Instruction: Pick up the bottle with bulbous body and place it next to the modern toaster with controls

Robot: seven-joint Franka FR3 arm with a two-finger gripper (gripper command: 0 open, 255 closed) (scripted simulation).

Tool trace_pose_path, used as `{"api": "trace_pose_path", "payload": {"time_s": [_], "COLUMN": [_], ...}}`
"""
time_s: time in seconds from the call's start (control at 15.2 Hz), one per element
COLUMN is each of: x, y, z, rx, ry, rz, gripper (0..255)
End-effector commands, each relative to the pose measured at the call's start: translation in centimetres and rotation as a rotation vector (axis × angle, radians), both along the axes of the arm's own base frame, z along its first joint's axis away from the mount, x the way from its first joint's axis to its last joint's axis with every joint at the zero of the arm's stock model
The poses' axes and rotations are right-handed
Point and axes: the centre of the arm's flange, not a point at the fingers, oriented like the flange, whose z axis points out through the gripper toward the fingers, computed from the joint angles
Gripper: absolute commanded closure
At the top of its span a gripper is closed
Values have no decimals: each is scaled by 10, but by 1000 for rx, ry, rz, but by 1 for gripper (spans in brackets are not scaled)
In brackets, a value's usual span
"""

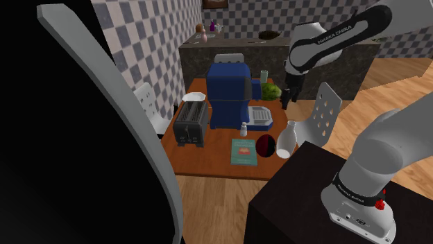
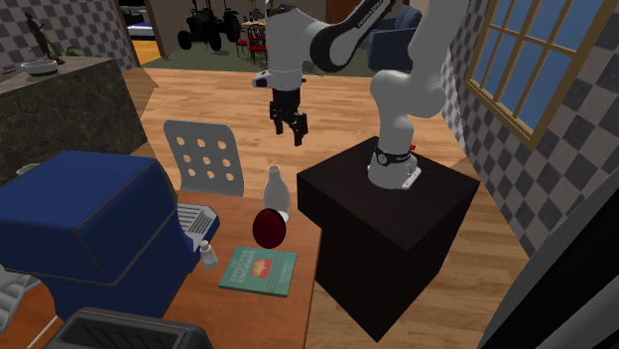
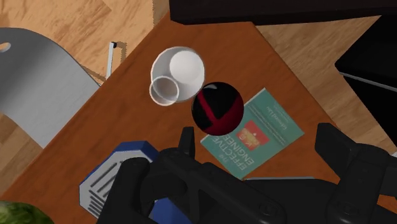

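Shoulder view: a dark curved shape with a grey rim (image 1: 104, 66) covers the left side and hides whatever lies behind it. The white arm (image 1: 333, 38) reaches in from the upper right and carries its black pincer (image 1: 286, 98) in the air above the far side of the brown table (image 1: 208, 161). In the wrist view the two fingers stand well apart, with nothing between them and nothing touching them.

The black stand (image 1: 291, 201) sits just beside the table's near edge. A bulky blue machine (image 1: 229, 90) takes up the middle of the table. A white chair (image 1: 323, 114) with a perforated back stands at the table's right side.

A black toaster (image 1: 191, 123) sits left of the blue machine; in the second exterior view the bottom edge cuts most of it off.

A teal book (image 1: 243, 150) lies flat in front of the machine. Its cover text is hard to read.

The white bottle (image 1: 288, 137), round-bodied with a narrow neck, stands upright near the table's right corner, well apart from the toaster. A dark red ball (image 1: 265, 146) rests against it and hides part of its lower body in the second exterior view.

A green object (image 1: 270, 90) sits behind the machine. A small shaker (image 1: 243, 129) stands between the machine and the book.
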Motion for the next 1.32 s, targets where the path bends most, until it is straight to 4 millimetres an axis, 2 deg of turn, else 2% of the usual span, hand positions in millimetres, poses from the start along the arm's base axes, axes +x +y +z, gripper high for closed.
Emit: {"api": "trace_pose_path", "payload": {"time_s": [0.0, 0.73, 1.25], "x": [1, 13, 11], "y": [-17, -101, -104], "z": [-21, -143, -185], "rx": [4, 30, 31], "ry": [4, 31, 33], "rz": [-3, -21, -21], "gripper": [0, 0, 0]}}
